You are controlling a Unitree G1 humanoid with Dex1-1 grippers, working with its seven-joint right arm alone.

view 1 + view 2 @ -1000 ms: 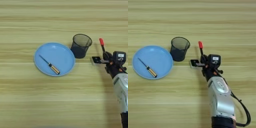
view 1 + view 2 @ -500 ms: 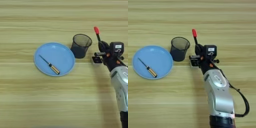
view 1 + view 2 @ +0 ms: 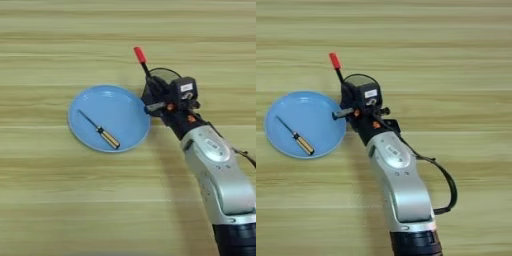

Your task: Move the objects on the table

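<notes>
My right gripper (image 3: 152, 93) is shut on the slim black marker (image 3: 145, 68), which sticks up and to the left with its red cap (image 3: 334, 60) on top. The gripper hangs over the black wire-mesh pen cup (image 3: 165, 74) and covers most of it, so that only the far rim of the cup (image 3: 358, 78) shows. The small white block with a black top is hidden. The light wooden table (image 3: 60, 200) fills both views.
A blue plate (image 3: 122, 107) lies just left of the cup, touching or nearly touching it. On the plate rests a small screwdriver (image 3: 100, 131) with a yellow handle. My silver forearm (image 3: 398, 180) runs from the bottom edge up to the cup.
My arm has swung left with the marker, from the right of the cup to above it. The block that lay beside the gripper is now covered by the arm.
</notes>
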